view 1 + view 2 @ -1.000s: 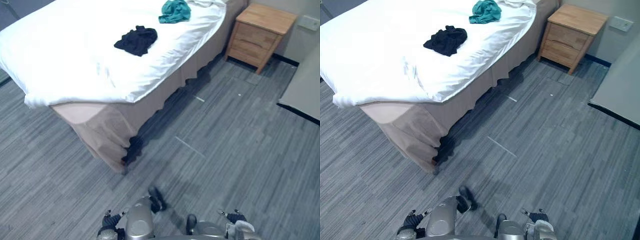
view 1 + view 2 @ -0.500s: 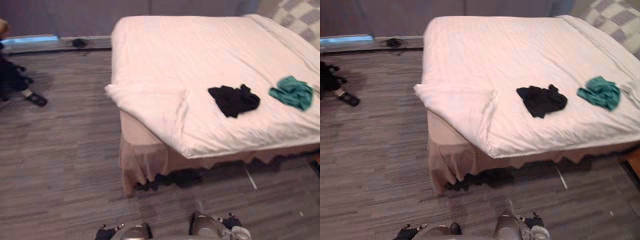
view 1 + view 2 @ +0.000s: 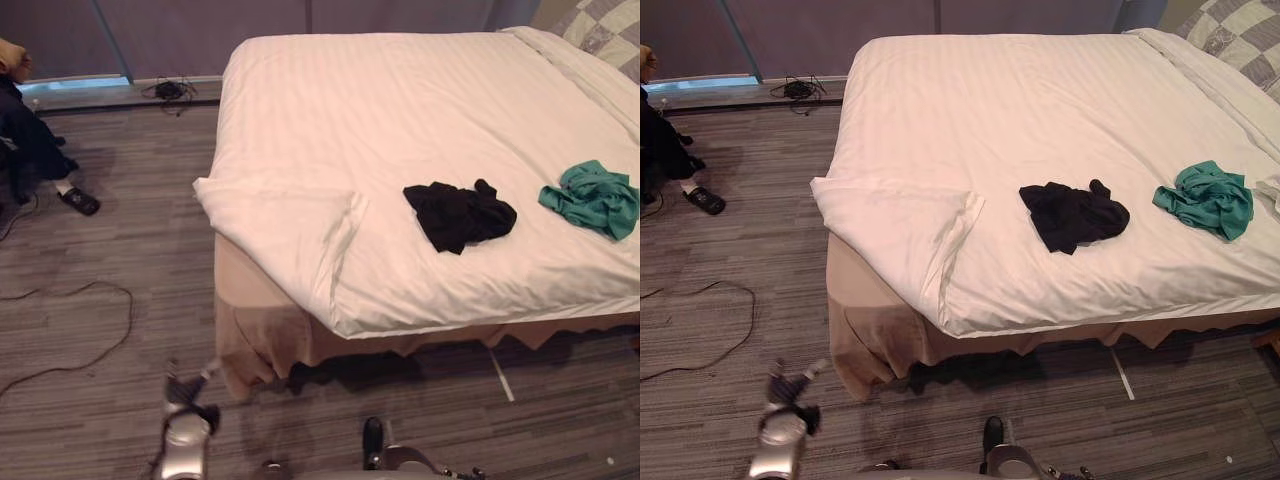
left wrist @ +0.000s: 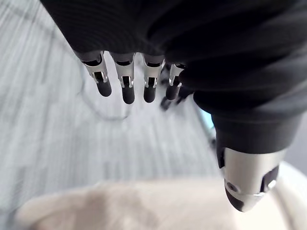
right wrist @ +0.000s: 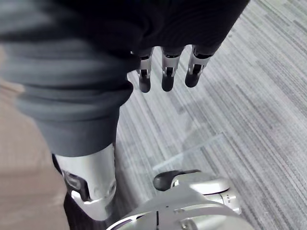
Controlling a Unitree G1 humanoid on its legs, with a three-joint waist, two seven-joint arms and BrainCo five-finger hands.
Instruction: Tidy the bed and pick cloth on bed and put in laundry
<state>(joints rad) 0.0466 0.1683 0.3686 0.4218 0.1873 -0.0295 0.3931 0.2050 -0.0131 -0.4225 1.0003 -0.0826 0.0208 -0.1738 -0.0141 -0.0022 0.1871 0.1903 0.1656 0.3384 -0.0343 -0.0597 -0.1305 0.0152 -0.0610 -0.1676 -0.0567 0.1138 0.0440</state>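
While a crumpled black cloth (image 3: 460, 214) and a bunched teal cloth (image 3: 593, 197) lie apart on the white-duveted bed (image 3: 400, 110), left hand (image 4: 127, 88) low over grey striped carpet (image 3: 560, 420) near its corner, fingers straight, empty, right hand (image 5: 165, 76) likewise slack, holding nothing.

Soft, even room light at a moderate level. White duvet (image 3: 420, 110) is the brightest surface, no glare. Deep shadow band on floor (image 3: 110, 250) under near edge of bed (image 3: 262, 335). Faint shading beneath the folded duvet corner. Black cloth (image 3: 460, 213) shows few folds. Pale bright strip (image 3: 700, 83) far left.
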